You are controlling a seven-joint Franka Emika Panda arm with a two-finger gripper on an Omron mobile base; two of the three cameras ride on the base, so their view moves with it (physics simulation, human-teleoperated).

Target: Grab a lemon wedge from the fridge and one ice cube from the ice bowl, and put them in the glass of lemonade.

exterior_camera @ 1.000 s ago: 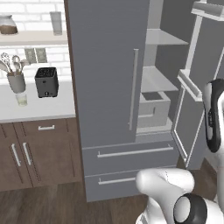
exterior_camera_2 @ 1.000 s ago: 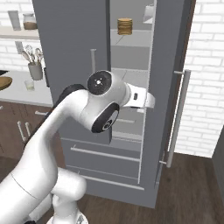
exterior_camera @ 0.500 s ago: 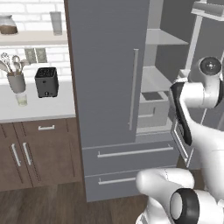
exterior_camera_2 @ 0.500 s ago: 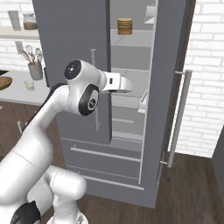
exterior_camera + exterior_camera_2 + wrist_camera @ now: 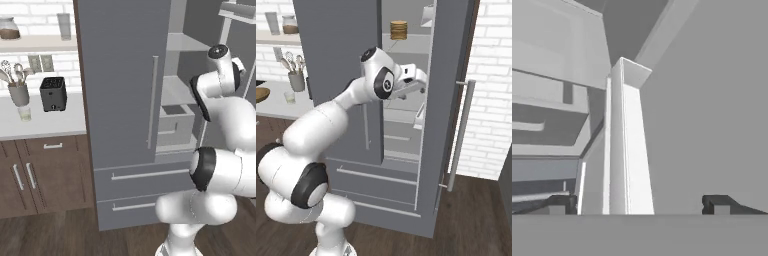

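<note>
One fridge (image 5: 346, 60) door stands open; gripper (image 5: 417, 84) inside, jaws released, grasping nothing.

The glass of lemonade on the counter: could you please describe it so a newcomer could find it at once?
Left of the grey fridge runs a pale counter over brown cabinets. The glass of lemonade stands just before the grey utensil cup, left of the black toaster: short, clear, faintly yellow-green.

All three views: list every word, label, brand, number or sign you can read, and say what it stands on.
No readable text anywhere.
The fridge doors are plain grey, unmarked.
The black toaster shows a pale patch on top, too blurred to read.
The jar on the shelf carries no visible label.
</note>
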